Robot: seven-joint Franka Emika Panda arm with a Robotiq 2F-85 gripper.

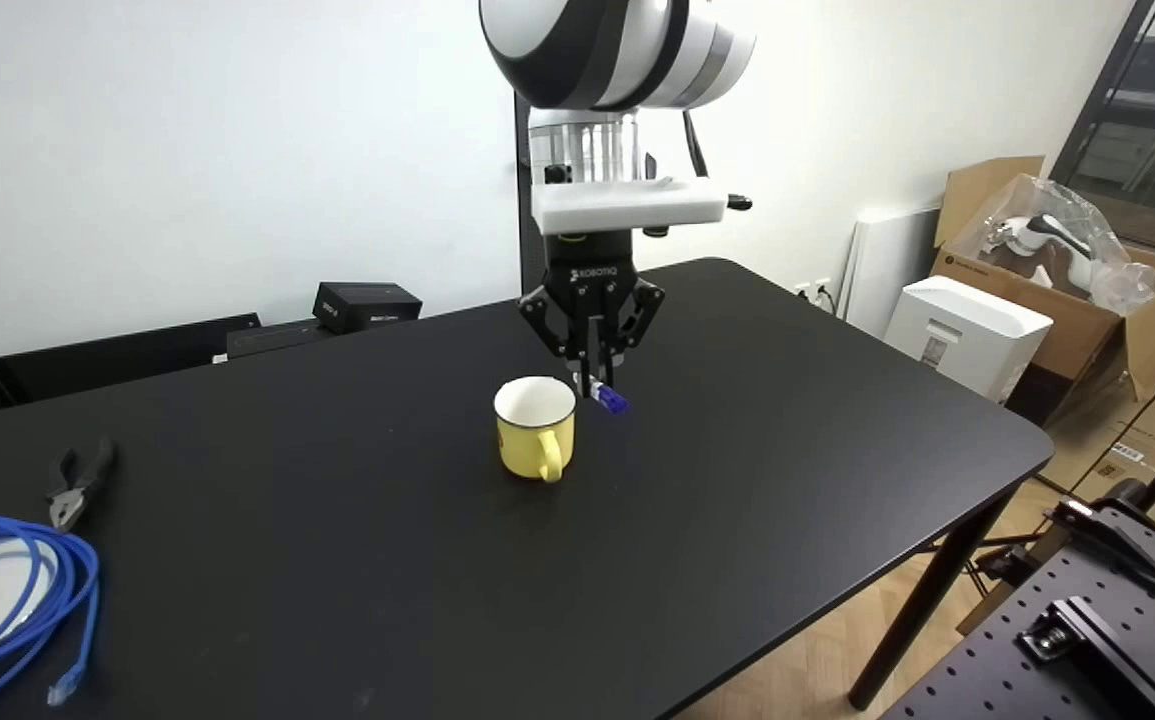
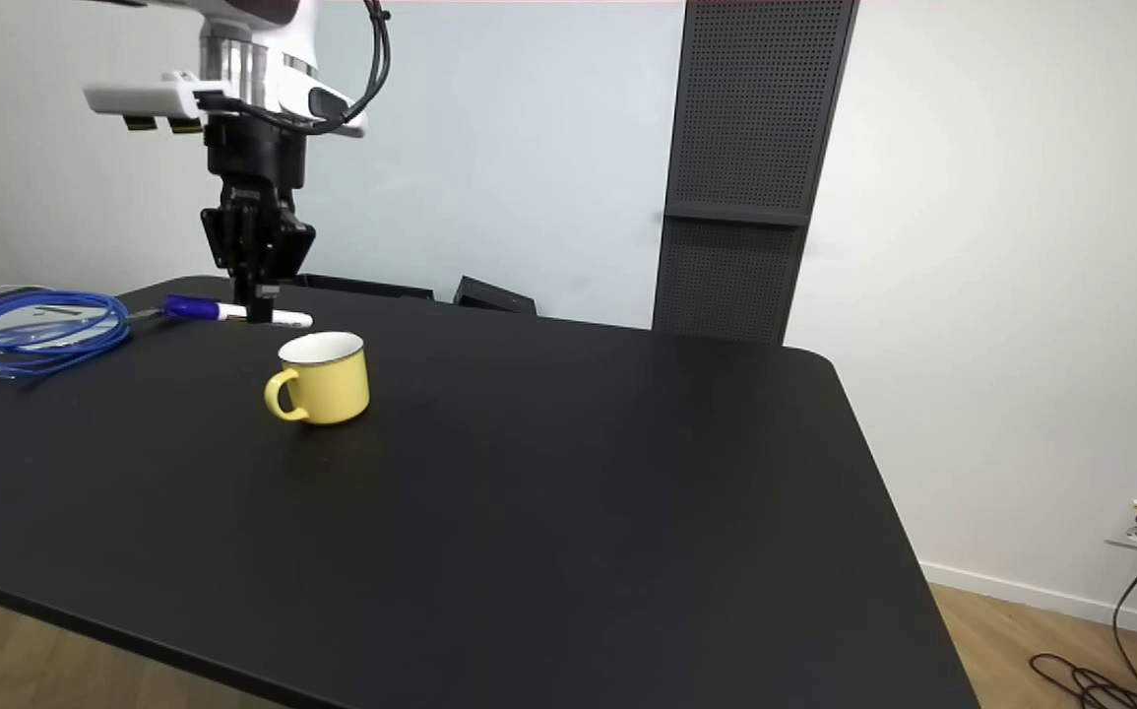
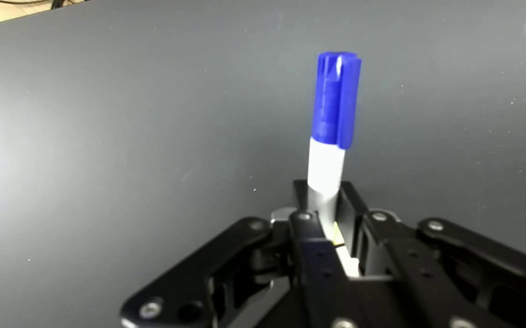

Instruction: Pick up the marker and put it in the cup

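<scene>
The marker, white with a blue cap, is held between the fingers of my gripper (image 1: 595, 384). The marker (image 1: 611, 399) lies roughly level above the table, its cap pointing away from the cup in both exterior views. In the wrist view the marker (image 3: 335, 102) stretches out past the fingertips, cap end outward. The yellow cup (image 1: 515, 440) stands upright on the table, with its pale inside facing up. In an exterior view the gripper (image 2: 255, 307) is above and beside the cup (image 2: 334, 389). In the wrist view only a sliver of the cup (image 3: 338, 236) shows between the fingers.
The black table (image 1: 357, 580) carries a coiled blue cable (image 1: 67, 600) and pliers (image 1: 77, 488) at one side. Black boxes (image 1: 367, 305) stand along its back edge. In an exterior view, cardboard and white boxes (image 1: 967, 330) stand on the floor beyond the table.
</scene>
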